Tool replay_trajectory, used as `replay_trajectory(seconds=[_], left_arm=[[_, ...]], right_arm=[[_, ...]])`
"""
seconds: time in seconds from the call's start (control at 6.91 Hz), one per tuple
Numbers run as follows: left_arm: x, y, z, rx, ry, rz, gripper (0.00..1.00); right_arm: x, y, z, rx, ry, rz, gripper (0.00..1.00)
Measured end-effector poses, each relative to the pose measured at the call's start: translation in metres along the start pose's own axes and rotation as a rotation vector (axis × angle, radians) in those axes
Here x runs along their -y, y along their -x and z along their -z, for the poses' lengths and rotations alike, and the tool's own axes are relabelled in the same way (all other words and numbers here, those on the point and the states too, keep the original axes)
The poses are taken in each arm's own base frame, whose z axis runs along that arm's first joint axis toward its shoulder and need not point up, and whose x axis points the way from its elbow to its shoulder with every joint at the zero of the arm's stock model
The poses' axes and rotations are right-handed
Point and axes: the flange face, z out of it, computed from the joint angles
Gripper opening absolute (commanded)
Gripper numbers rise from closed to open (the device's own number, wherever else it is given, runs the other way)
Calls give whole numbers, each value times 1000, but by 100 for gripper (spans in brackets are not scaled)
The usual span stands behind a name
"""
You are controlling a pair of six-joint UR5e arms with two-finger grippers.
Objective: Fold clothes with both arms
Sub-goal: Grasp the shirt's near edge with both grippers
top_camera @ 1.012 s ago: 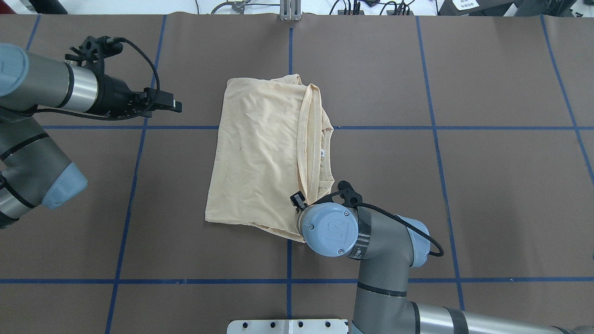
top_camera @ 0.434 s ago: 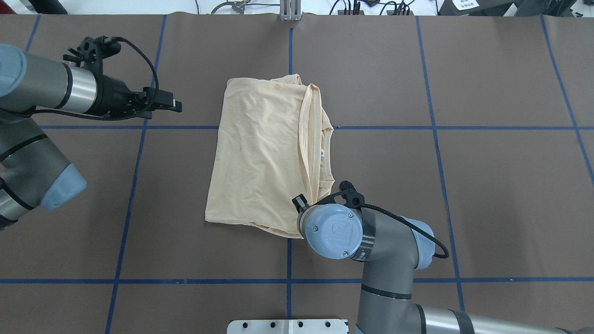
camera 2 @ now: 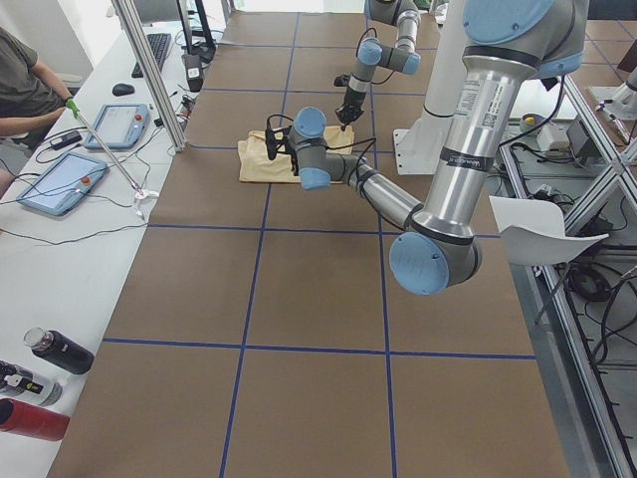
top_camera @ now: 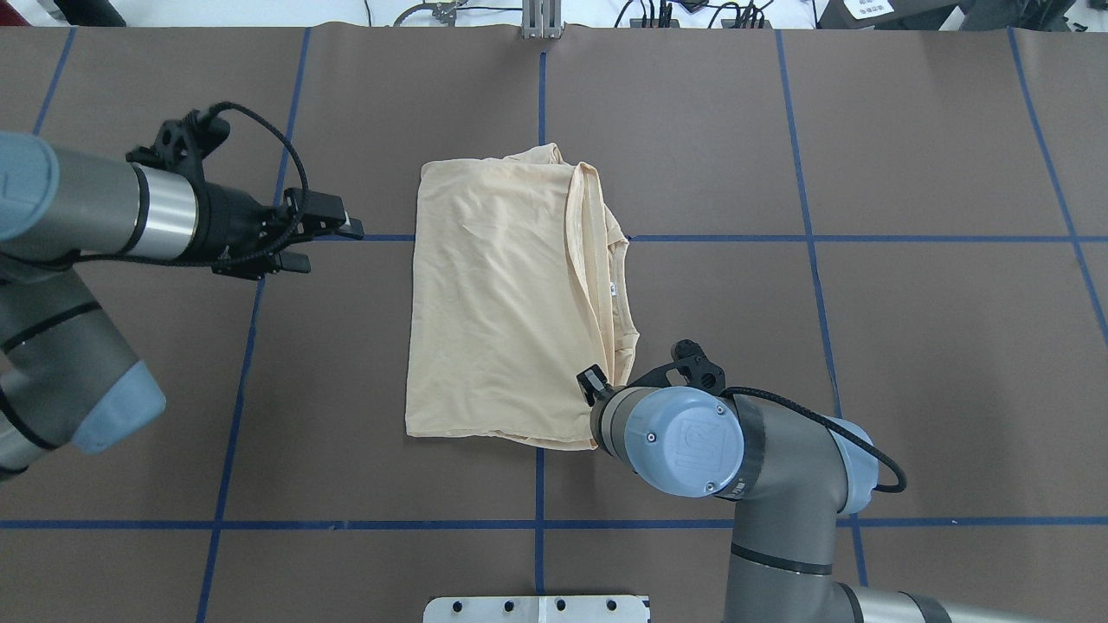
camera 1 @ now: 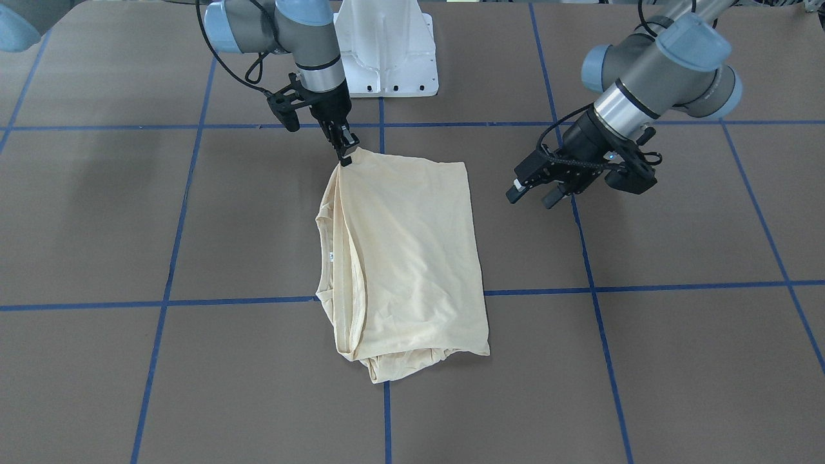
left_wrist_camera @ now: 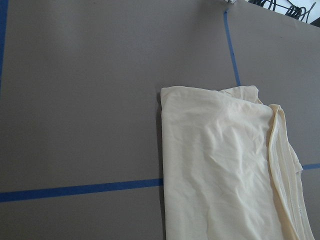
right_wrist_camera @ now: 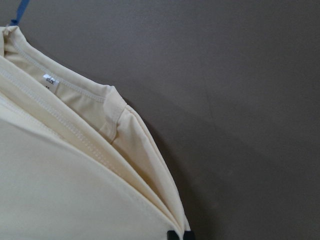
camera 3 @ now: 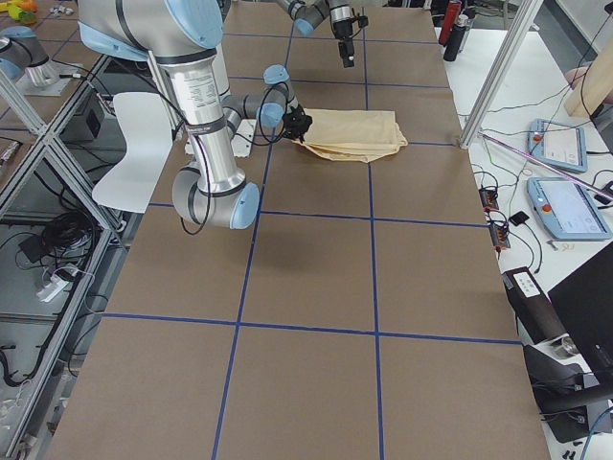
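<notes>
Dragged squarer since a moment ago across brown table [camera 1: 677, 361], folded cream shirt [camera 1: 412, 258] at centre, open room all round; right gripper [camera 1: 346, 158] pinching its robot-side collar corner; left gripper [camera 1: 530, 198] nearer, fingers spread, clear of left edge

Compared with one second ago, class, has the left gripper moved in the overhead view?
Yes. The left gripper has shifted toward the shirt and nearer the robot, from beyond the crosswise blue tape line to over it.
</notes>
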Motion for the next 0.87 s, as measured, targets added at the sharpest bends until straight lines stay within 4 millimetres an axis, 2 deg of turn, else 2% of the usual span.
replay_trajectory(seconds=[0.14, 0.43, 0.58, 0.87], left_arm=[[-46, 3, -13, -4, -3, 102, 96], [-148, 15, -55, 2, -66, 285, 88], [-178, 20, -69, 27, -96, 348, 82], [-211, 14, -94, 76, -135, 416, 79]], right_arm=[[4, -6, 4, -1, 2, 2, 0], [13, -19, 12, -7, 7, 6, 0], [15, -22, 13, -9, 8, 8, 0], [15, -24, 14, -10, 10, 9, 0]])
